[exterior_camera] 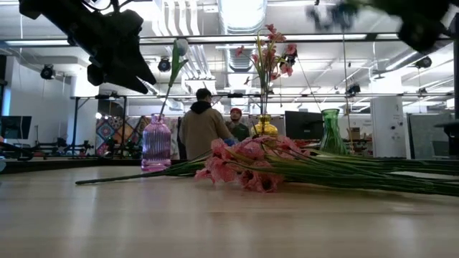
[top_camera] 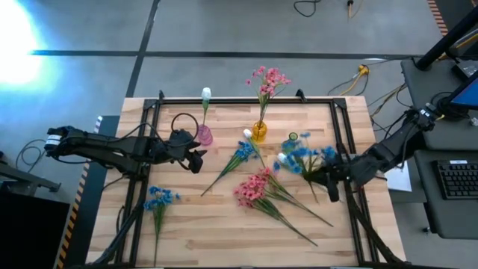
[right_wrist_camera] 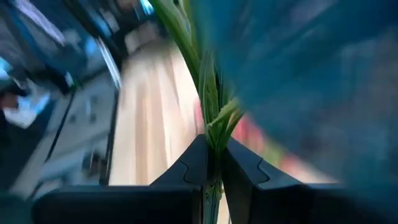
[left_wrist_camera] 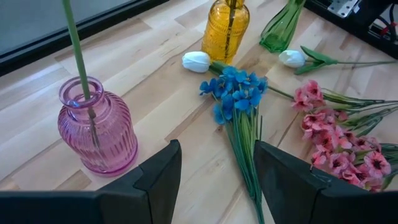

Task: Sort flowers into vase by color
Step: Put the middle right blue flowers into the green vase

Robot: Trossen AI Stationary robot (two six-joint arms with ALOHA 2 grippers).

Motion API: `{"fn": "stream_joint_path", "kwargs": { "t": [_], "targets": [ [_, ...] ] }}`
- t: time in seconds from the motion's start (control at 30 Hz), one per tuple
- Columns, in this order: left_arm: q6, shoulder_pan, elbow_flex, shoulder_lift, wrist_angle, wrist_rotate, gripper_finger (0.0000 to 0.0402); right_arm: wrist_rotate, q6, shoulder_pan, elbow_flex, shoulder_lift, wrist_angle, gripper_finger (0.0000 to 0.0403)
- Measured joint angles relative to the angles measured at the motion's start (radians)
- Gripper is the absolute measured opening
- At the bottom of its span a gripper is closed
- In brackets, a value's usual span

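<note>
Your right gripper (right_wrist_camera: 213, 155) is clamped tight on a blue flower stem (right_wrist_camera: 214, 121); the fingers pinch the green stalk with no gap. In the high view that right gripper (top_camera: 328, 181) sits at the surface's right side, and the held blue flower (top_camera: 306, 158) has its blossoms just up-left of it, close to the green vase (top_camera: 290, 142).

Your left gripper (left_wrist_camera: 216, 168) is parted and empty, nothing between the fingers. It hangs over the surface (top_camera: 224, 232) left of centre, and in the high view the left gripper (top_camera: 196, 161) is just below the pink vase (top_camera: 204, 135). In the left wrist view the pink vase (left_wrist_camera: 98, 127) stands just beside one finger, holding a single green stem (left_wrist_camera: 76, 46); the high view shows a white bud (top_camera: 206, 93) on top of it.

Straight ahead of the left gripper lies a loose blue flower (left_wrist_camera: 235, 93), its stem running down between the two fingers, not touched. A white bud (left_wrist_camera: 196, 61) lies just past it, near the yellow vase (left_wrist_camera: 226, 28). That yellow vase (top_camera: 259, 131) holds a pink flower (top_camera: 269, 78), upright.

A bunch of pink flowers (top_camera: 255, 188) lies flat mid-surface, between the two grippers. Another blue flower (top_camera: 160, 198) lies apart at the near left of the surface.
</note>
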Motion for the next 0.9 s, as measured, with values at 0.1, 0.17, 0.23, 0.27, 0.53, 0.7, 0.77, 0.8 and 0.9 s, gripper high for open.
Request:
{"fn": "stream_joint_path", "kwargs": {
  "t": [0.1,0.17,0.23,0.27,0.53,0.7,0.77,0.8,0.9],
  "targets": [
    [0.000,0.000,0.000,0.000,0.000,0.000,0.0187,0.070,-0.291,0.000,-0.001,0.001,0.218,0.0027],
    [0.000,0.000,0.000,0.000,0.000,0.000,0.0187,0.102,-0.466,0.000,-0.005,0.009,0.358,0.0027],
    [-0.001,0.000,0.000,0.000,0.000,0.000,0.0187,0.126,-0.634,0.000,-0.016,0.017,0.476,0.0027],
    [-0.003,0.000,0.000,0.000,0.000,0.000,0.0187,0.127,-0.711,0.000,-0.023,0.019,0.528,0.0027],
    [-0.012,0.000,-0.001,0.000,0.003,0.000,0.0187,0.116,-1.099,-0.049,-0.137,0.022,0.909,0.0027],
    [-0.011,0.000,-0.001,0.000,0.003,0.000,0.0187,0.120,-1.144,-0.128,-0.204,0.021,1.077,0.0027],
    [-0.011,0.000,-0.001,0.000,0.003,0.000,0.0187,0.123,-1.137,-0.164,-0.223,0.020,1.095,0.0027],
    [-0.011,0.000,-0.001,0.000,0.003,0.000,0.0187,0.125,-1.124,-0.180,-0.230,0.020,1.095,0.0027],
    [-0.011,0.000,-0.001,0.000,0.002,0.000,0.0187,0.137,-1.090,-0.220,-0.244,0.020,1.099,0.0027]
  ]
}}
